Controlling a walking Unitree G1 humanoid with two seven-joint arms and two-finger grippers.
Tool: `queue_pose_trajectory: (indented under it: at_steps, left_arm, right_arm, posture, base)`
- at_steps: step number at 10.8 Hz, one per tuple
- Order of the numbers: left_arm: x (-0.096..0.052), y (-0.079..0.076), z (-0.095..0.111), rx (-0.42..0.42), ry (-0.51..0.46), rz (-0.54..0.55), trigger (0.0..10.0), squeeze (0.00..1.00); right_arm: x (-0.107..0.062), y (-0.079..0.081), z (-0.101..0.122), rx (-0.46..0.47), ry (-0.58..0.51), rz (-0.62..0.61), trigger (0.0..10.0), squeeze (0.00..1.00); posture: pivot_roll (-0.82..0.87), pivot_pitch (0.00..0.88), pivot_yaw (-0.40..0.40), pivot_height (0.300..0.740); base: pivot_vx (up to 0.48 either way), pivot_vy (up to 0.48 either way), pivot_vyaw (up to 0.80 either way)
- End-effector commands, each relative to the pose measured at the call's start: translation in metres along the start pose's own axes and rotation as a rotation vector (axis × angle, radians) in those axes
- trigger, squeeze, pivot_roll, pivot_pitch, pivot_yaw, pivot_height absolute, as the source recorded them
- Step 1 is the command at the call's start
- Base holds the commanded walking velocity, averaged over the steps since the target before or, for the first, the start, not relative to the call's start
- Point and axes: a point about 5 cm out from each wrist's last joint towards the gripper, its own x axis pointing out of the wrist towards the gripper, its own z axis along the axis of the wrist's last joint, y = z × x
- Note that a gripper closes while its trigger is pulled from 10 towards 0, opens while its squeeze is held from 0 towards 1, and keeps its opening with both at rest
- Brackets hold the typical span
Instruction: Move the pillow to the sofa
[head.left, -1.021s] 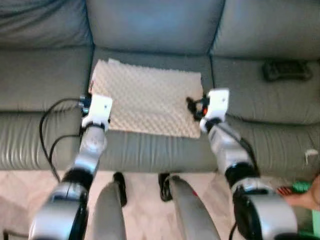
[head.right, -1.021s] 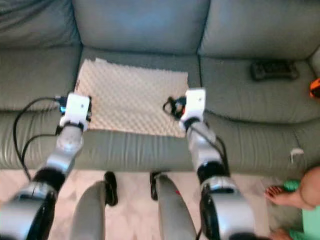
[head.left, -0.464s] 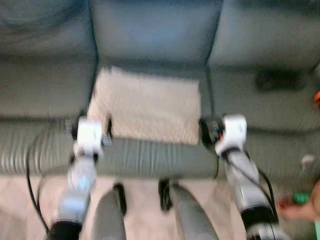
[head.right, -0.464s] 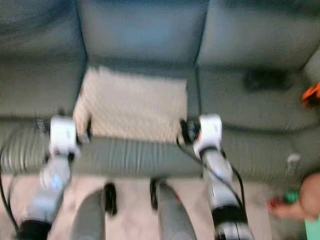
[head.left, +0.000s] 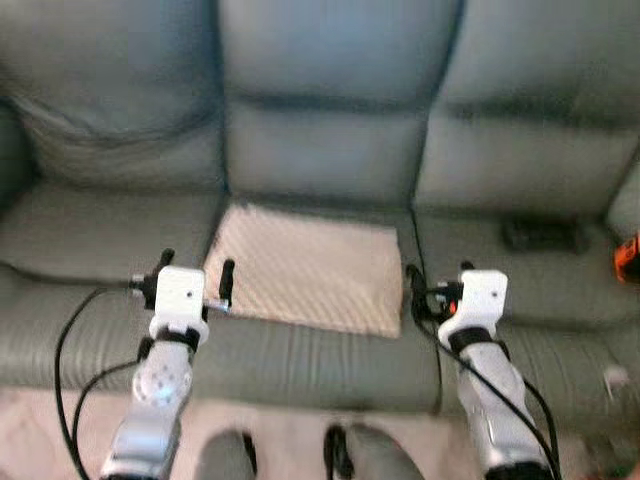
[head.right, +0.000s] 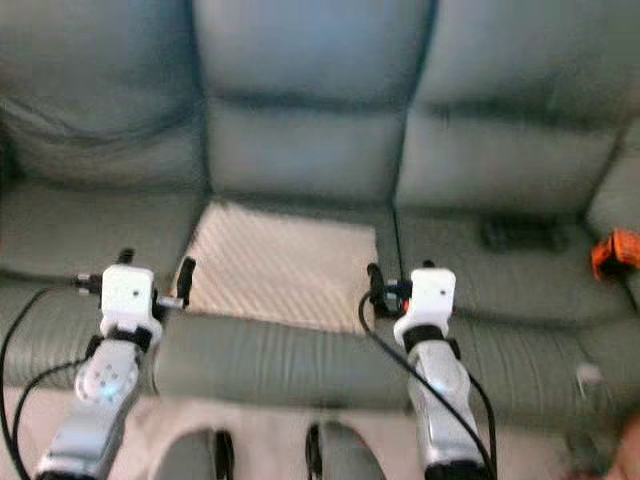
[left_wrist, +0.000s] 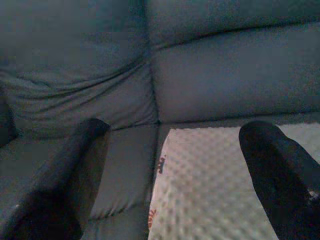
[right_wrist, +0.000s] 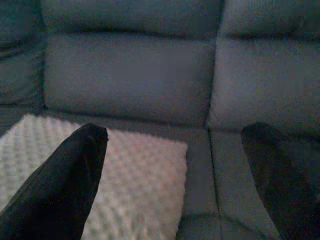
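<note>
A beige, bumpy pillow (head.left: 310, 268) lies flat on the middle seat of the grey-green sofa (head.left: 330, 150). My left gripper (head.left: 196, 264) hovers over the seat's front edge just off the pillow's left side, open and holding nothing. My right gripper (head.left: 438, 276) hovers just off the pillow's right side, also open. In the left wrist view the black fingers (left_wrist: 65, 180) stand wide apart, with the pillow's corner (left_wrist: 215, 190) ahead. The right wrist view has its fingers (right_wrist: 70, 175) spread the same way, the pillow (right_wrist: 135, 185) lying beyond them.
A black controller (head.left: 545, 234) lies on the right seat, and an orange object (head.left: 630, 255) sits at the far right edge. The left seat (head.left: 100, 230) is bare. My own legs (head.left: 345, 455) stand on the pale floor close to the sofa front.
The camera has tilted up, showing more of the backrest. Both grippers have drawn back from the pillow's side edges toward the seat front. The pillow stays on the middle seat.
</note>
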Motion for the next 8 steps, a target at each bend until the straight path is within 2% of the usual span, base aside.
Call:
queue_pose_trajectory:
  at_steps: [1,3,4,5,6,8]
  left_arm:
    - [-0.002,-0.004,-0.005,-0.05,0.046,-0.014,10.0,0.0]
    - [0.003,-0.02,-0.001,-0.09,0.046,-0.079,10.0,0.0]
    - [0.005,-0.028,0.006,-0.061,0.019,-0.134,10.0,0.0]
    - [0.006,-0.034,0.013,-0.045,-0.011,-0.165,10.0,0.0]
    - [0.009,-0.032,0.013,-0.061,0.0,-0.139,10.0,0.0]
    - [0.011,-0.034,0.013,-0.084,0.01,-0.114,10.0,0.0]
  right_arm:
    - [-0.002,0.004,0.002,-0.024,0.0,0.04,10.0,0.0]
    - [-0.002,0.012,0.007,0.006,-0.003,0.078,10.0,0.0]
    - [-0.003,0.013,0.007,0.02,0.009,0.092,10.0,0.0]
    - [-0.005,0.016,0.003,0.041,0.033,0.1,10.0,0.0]
    - [-0.002,0.024,0.004,0.03,0.031,0.146,10.0,0.0]
    - [0.006,0.022,0.008,0.037,0.035,0.152,10.0,0.0]
  posture:
    - [-0.02,0.0,-0.046,0.74]
    - [-0.03,0.004,-0.048,0.74]
    - [-0.02,0.004,-0.057,0.74]
    - [-0.01,0.0,-0.067,0.74]
    - [-0.01,0.002,-0.072,0.74]
    - [0.0,0.016,-0.076,0.74]
  base:
    - [0.0,0.0,0.8]
    - [0.0,0.0,0.8]
    - [0.0,0.0,0.8]
    - [0.0,0.0,0.8]
    - [0.0,0.0,0.8]
    - [0.0,0.48,0.8]
